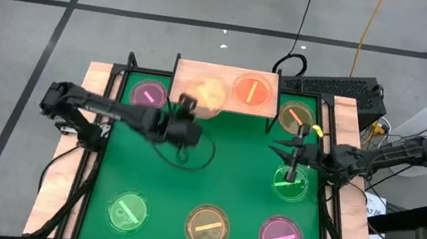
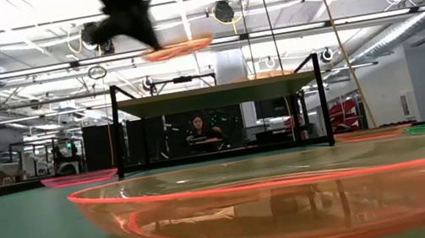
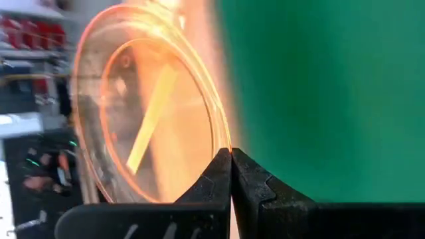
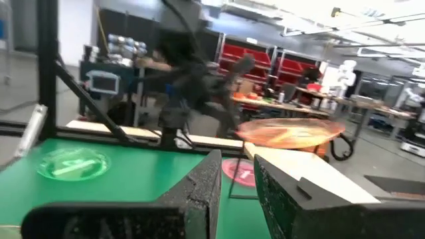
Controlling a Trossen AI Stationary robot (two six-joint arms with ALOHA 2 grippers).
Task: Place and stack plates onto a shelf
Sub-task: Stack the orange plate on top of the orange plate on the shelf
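Note:
My left gripper (image 1: 188, 104) is shut on an orange translucent plate (image 1: 208, 95) with a yellow stripe. It holds the plate in the air over the left half of the shelf (image 1: 223, 77), a light-wood board on black legs (image 2: 217, 94). A second orange plate (image 1: 253, 90) lies flat on the shelf's right half. My right gripper (image 1: 296, 150) hangs open above a green plate (image 1: 290, 184) near the mat's right edge and touches nothing. The right wrist view shows the held plate (image 4: 289, 129) beyond that gripper's fingers (image 4: 236, 176). My left gripper (image 3: 231, 159) pinches the orange plate's rim (image 3: 226, 141) between its two fingertips, on the side facing the table's left. The fingers come in slanting down from the left. The plate (image 2: 176, 49) is lifted clear above the shelf top and lies nearly flat.
Other plates lie on the green mat (image 1: 223, 171): pink (image 1: 148, 94) left of the shelf, yellowish (image 1: 296, 114) right of it, and green (image 1: 127, 210), orange (image 1: 207, 225) and pink (image 1: 281, 236) along the near edge. People sit in the room behind (image 2: 197, 130).

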